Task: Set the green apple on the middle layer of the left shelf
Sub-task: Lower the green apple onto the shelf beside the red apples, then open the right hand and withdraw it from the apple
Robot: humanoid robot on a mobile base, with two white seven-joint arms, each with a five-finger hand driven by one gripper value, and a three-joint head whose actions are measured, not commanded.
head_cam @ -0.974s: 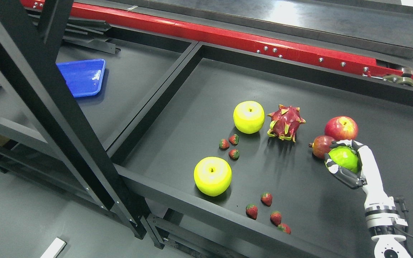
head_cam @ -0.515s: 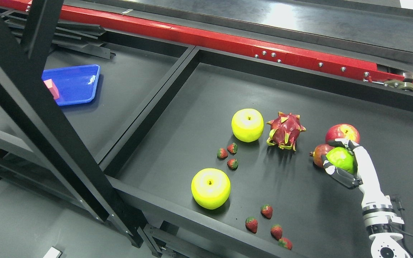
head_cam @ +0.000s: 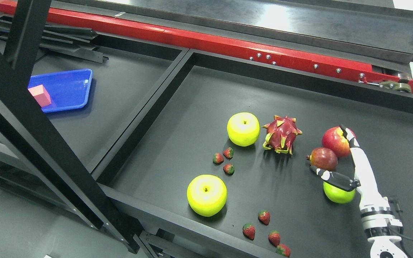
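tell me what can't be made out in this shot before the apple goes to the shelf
- Green apple: head view, its top is covered by the right hand, so contact is unclear.
- Pink block and blue tray: left parts hidden by the black shelf post.
- Left hand: out of frame.
- Strawberry: cut by the bottom edge.

The green apple [head_cam: 336, 194] is no longer gripped: it now lies on the shelf [head_cam: 299, 93] below the right robot hand [head_cam: 341, 168], whose fingers [head_cam: 347, 133] have been opened and spread above it. The whole view has been shifted by the camera, so that a pink block [head_cam: 39, 95] on the blue tray [head_cam: 66, 89] has been brought into sight.
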